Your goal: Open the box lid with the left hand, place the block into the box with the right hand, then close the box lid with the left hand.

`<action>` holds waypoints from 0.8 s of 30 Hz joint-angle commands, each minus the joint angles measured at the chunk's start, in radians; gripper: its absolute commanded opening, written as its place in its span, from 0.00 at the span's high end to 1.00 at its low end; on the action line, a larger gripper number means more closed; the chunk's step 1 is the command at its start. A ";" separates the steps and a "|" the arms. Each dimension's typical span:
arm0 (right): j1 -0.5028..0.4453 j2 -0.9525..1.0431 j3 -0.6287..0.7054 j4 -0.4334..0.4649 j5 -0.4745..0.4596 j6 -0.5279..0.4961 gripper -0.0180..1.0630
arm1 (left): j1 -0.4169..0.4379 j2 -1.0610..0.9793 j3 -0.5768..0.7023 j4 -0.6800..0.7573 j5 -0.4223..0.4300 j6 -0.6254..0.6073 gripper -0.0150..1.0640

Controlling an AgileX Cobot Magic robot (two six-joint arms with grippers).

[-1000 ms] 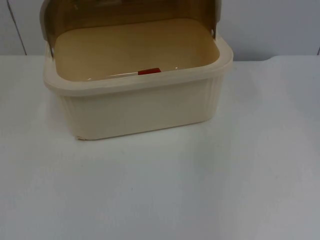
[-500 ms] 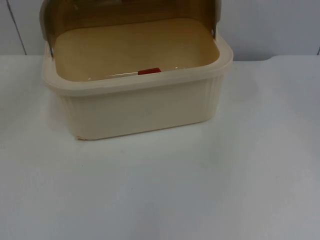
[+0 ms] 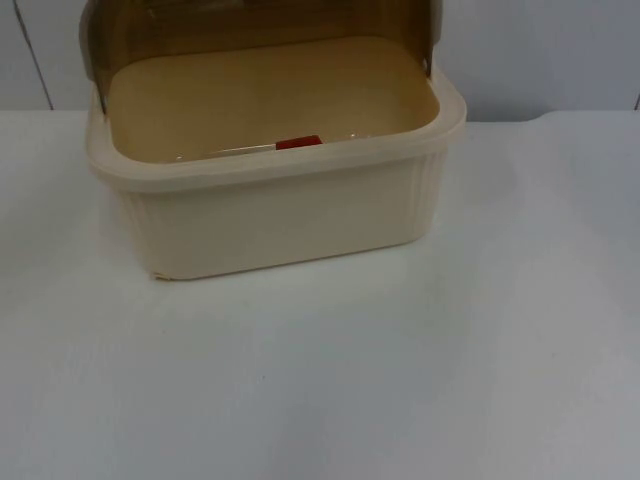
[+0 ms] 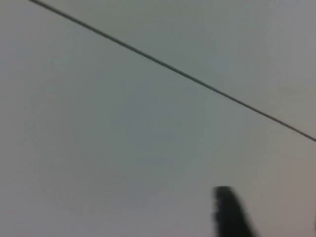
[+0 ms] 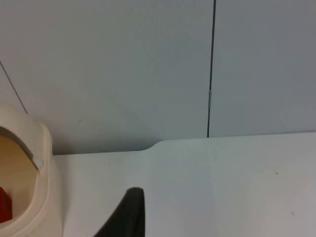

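Top view: the cream box [image 3: 280, 215] is seen at 12 o'clock on the counter [image 3: 400, 380], lid [image 3: 260, 30] raised, red block [image 3: 299, 143] inside. The state of either gripper's jaws cannot be told.

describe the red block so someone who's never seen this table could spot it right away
Start at the white table, where a cream ribbed box stands near the grey partition wall with its brown see-through lid swung up and back. Look inside, just behind the box's front rim: the red block lies on the floor there. It is the one red thing in a cream interior.

Soft even light, faint shadows
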 commanded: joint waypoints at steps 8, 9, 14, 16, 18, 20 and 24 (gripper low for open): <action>0.006 -0.003 0.005 -0.005 0.012 0.001 0.01 | 0.003 0.016 -0.006 -0.213 0.016 -0.001 0.99; 0.006 -0.003 0.005 -0.005 0.016 0.001 0.01 | 0.003 0.016 -0.006 -0.211 0.025 -0.001 0.99; 0.006 -0.003 0.005 -0.005 0.020 0.001 0.01 | 0.003 0.021 -0.006 -0.279 0.118 0.039 0.99; 0.006 -0.003 0.005 -0.005 0.020 0.001 0.01 | 0.003 0.026 -0.006 -0.334 0.140 0.109 0.99; 0.006 -0.003 0.005 -0.005 0.014 0.001 0.01 | 0.009 0.034 -0.006 -0.499 0.187 0.304 0.99; 0.006 -0.003 0.005 -0.005 0.011 0.001 0.01 | 0.030 0.037 -0.007 -0.821 0.275 0.609 0.99; 0.006 -0.003 0.005 -0.005 0.009 0.001 0.01 | 0.089 0.051 -0.019 -1.165 0.347 0.867 0.99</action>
